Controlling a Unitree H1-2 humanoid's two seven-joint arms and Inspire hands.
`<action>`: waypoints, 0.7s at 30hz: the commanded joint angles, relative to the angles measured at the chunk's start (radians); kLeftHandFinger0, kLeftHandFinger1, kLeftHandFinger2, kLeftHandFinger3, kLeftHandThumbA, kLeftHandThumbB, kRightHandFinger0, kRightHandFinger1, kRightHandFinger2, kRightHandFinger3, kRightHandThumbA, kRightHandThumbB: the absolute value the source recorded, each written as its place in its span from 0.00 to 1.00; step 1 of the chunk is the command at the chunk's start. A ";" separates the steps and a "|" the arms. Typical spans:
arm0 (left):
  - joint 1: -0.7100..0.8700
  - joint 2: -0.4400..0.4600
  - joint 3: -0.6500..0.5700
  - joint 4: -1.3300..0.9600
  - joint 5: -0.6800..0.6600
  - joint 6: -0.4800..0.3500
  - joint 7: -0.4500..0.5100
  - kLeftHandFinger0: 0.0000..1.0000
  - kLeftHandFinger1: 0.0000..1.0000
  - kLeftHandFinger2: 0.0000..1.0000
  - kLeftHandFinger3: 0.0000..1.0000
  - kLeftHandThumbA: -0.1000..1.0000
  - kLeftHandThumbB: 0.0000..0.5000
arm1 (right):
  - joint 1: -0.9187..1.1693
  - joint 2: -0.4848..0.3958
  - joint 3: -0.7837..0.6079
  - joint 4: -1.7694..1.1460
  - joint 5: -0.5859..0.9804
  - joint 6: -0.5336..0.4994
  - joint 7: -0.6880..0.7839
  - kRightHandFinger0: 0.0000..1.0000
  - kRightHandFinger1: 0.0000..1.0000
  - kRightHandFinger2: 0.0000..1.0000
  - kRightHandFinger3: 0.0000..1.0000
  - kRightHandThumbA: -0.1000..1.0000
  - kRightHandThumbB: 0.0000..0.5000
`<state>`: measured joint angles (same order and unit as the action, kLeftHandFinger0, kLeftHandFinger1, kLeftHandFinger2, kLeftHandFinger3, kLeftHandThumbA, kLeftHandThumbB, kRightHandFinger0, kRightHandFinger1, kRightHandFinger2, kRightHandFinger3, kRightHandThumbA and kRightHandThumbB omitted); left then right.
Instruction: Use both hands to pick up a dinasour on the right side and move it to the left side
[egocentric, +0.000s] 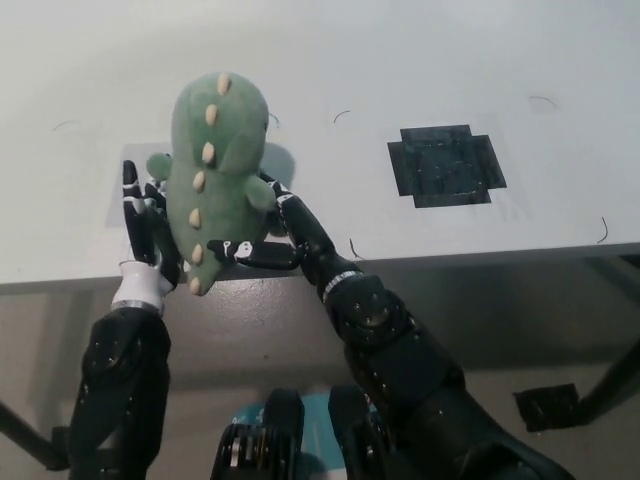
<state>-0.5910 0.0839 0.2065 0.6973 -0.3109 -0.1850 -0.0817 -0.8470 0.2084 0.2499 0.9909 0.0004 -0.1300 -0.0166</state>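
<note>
A green plush dinosaur (213, 160) with cream spikes down its back is held above the near edge of the white table (330, 60). My left hand (145, 230) presses against its left side. From the right, my black right hand (272, 232) clasps its lower body. The toy hangs over the grey patch (128, 170) on the left of the table, its tail end reaching past the table edge. Much of both hands is hidden behind the plush.
A black taped square (445, 165) lies on the table at the right. The table's front edge (480, 255) runs across the middle of the picture, with floor and table legs (610, 385) below it.
</note>
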 joint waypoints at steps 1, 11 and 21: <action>-0.049 0.010 0.020 0.022 -0.054 0.082 -0.040 1.00 1.00 1.00 1.00 1.00 0.73 | -0.086 0.093 0.029 0.036 -0.040 0.036 0.061 1.00 1.00 1.00 1.00 1.00 0.39; -0.074 0.030 0.020 0.052 -0.036 0.075 -0.035 1.00 1.00 1.00 1.00 1.00 0.71 | -0.127 0.102 0.004 0.079 -0.024 0.019 0.081 1.00 1.00 1.00 1.00 1.00 0.27; -0.113 0.040 0.032 0.048 -0.038 0.120 0.006 1.00 1.00 1.00 1.00 1.00 0.75 | -0.198 0.101 -0.001 0.151 -0.037 -0.014 0.063 1.00 1.00 1.00 1.00 1.00 0.31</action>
<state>-0.6451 0.1246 0.2388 0.7386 -0.3440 -0.1139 -0.0750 -0.9562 0.2333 0.2401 1.1186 -0.0130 -0.1202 -0.0157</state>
